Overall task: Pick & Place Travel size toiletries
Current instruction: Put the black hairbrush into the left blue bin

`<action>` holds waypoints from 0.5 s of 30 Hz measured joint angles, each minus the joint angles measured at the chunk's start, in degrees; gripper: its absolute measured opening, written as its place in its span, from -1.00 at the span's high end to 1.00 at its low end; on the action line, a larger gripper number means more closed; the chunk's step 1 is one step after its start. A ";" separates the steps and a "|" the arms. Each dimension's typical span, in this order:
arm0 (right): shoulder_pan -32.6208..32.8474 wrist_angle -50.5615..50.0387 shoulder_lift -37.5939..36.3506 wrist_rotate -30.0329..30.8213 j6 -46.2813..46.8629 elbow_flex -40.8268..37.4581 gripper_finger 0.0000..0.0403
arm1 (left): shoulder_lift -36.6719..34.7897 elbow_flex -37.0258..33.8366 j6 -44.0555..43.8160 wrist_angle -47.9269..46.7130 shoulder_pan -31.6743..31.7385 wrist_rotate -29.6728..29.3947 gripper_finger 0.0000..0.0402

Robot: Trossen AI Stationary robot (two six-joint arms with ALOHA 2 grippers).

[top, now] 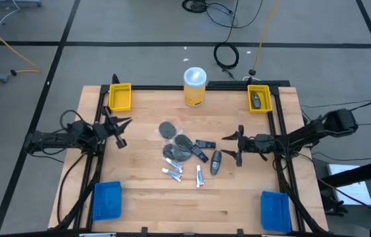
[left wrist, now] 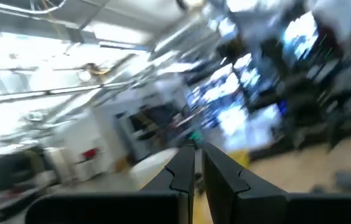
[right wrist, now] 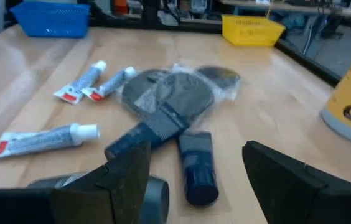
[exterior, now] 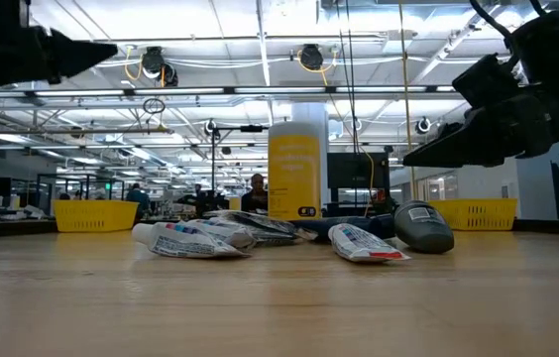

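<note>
Nearest the right wrist camera, a dark grey oblong toiletry piece point(right wrist: 154, 193) lies just under the right claw point(top: 239, 145), whose spread fingers grasp nothing. Beside it crowd small dark blue tubes point(right wrist: 197, 165), dark round discs in clear wrappers point(right wrist: 175, 93) and small white tubes with red ends point(right wrist: 45, 140), all mid-desk point(top: 139, 210). Descending here risks nudging neighbours or pinching two pieces, since they touch. At nine o'clock, the left claw point(top: 121, 131) hangs clenched and empty; a yellow canister point(top: 195, 87) stands at twelve.
</note>
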 joint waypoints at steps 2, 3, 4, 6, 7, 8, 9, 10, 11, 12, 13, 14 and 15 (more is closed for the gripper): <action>0.12 1.75 1.55 -0.15 -0.51 0.00 -0.24 | 0.00 0.00 -6.77 3.38 -0.04 2.53 0.84; 0.24 2.49 2.29 -0.15 -0.54 0.00 -0.24 | -0.01 0.02 -10.87 4.82 -0.04 3.73 0.84; 0.40 2.72 2.80 -0.14 -0.49 0.00 -0.24 | -0.01 0.04 -14.70 5.73 -0.02 4.68 0.84; 0.71 2.64 3.97 -0.15 -0.28 0.00 -0.24 | 0.01 0.01 -22.06 6.89 -0.02 5.60 0.84; 0.96 2.21 4.47 -0.15 0.07 0.00 -0.24 | -0.01 0.01 -25.52 7.34 -0.02 5.66 0.84; 1.24 1.94 4.96 -0.15 0.61 0.00 -0.24 | -0.01 0.01 -28.51 7.46 -0.02 5.65 0.84; 1.56 1.81 5.48 -0.15 1.35 0.00 -0.24 | -0.01 0.01 -31.03 7.35 -0.01 5.63 0.84; 1.93 1.72 6.02 -0.15 2.55 0.00 -0.24 | 0.01 0.01 -33.32 7.21 0.00 5.62 0.84; 2.43 1.72 6.54 -0.17 3.70 0.00 -0.24 | 0.00 0.01 -35.44 7.19 0.00 5.61 0.84; 2.97 1.70 7.00 -0.16 4.61 0.00 -0.24 | -0.01 0.01 -37.52 7.30 0.00 5.61 0.84; 3.55 1.84 7.42 -0.17 5.24 0.00 -0.24 | -0.01 0.01 -39.31 7.33 0.00 5.60 0.84; 4.15 2.25 7.90 -0.17 5.45 0.00 -0.24 | -0.01 0.01 -40.74 7.29 0.00 5.58 0.84; 4.70 2.58 8.14 -0.17 5.43 0.00 -0.24 | -0.01 0.01 -41.74 7.27 0.00 5.60 0.84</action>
